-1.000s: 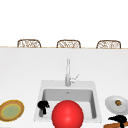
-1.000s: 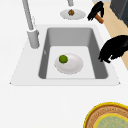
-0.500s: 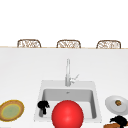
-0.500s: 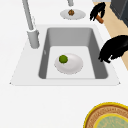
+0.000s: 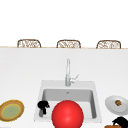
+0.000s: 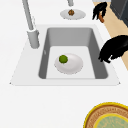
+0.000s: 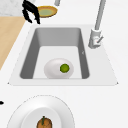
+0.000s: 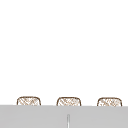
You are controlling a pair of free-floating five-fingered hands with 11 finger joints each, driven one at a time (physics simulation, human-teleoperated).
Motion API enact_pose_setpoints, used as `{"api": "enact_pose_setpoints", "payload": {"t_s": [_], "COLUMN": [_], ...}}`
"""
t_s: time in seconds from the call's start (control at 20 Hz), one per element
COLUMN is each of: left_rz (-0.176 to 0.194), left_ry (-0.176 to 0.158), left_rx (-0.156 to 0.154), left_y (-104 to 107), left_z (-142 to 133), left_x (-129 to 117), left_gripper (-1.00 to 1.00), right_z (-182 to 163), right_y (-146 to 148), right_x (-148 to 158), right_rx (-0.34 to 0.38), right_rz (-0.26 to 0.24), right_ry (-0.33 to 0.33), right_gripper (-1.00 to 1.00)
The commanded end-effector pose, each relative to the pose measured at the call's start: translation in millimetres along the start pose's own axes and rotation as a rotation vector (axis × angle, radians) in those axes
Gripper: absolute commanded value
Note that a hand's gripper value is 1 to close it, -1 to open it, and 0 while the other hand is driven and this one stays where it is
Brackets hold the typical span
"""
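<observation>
Black left hand [image 6: 112,48] | curled on nothing, over sink [image 6: 65,81] front rim | lime [image 6: 63,59] on bowl [image 6: 74,66] in basin, below and beyond hand | right hand [image 6: 99,10] beside plate [image 6: 79,15], grip unclear | risk: curled fingers clipping rim on descent; careless nudge rolling lime off bowl

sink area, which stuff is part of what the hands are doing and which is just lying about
In hand:
left hand hovering at the sink left rim
white plate with a green ball in the basin
right hand near the counter's front edge

Lying about:
yellow-rimmed plate
grey plate with brown food
faucet
</observation>
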Motion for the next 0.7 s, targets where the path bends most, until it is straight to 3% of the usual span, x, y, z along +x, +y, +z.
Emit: {"api": "enact_pose_setpoints", "payload": {"t_s": [0.0, 0.1, 0.35, 0.65], "left_rz": [0.0, 0.0, 0.0, 0.0], "left_ry": [0.0, 0.0, 0.0, 0.0], "left_rx": [0.0, 0.0, 0.0, 0.0], "left_y": [0, 0, 0, 0], "left_z": [0, 0, 0, 0], "left_x": [0, 0, 0, 0], "left_gripper": [0.0, 0.0, 0.0, 0.0], "right_z": [-9, -2, 17, 22], "right_y": [-2, -17, -38, -67], "right_x": [-5, -4, 12, 28], "right_rx": [-0.007, -0.03, 0.05, 0.102], "right_rz": [-0.011, -0.055, -0.09, -0.092], "right_ry": [0.056, 0.058, 0.154, 0.203], "right_gripper": [1.0, 1.0, 1.0, 1.0]}}
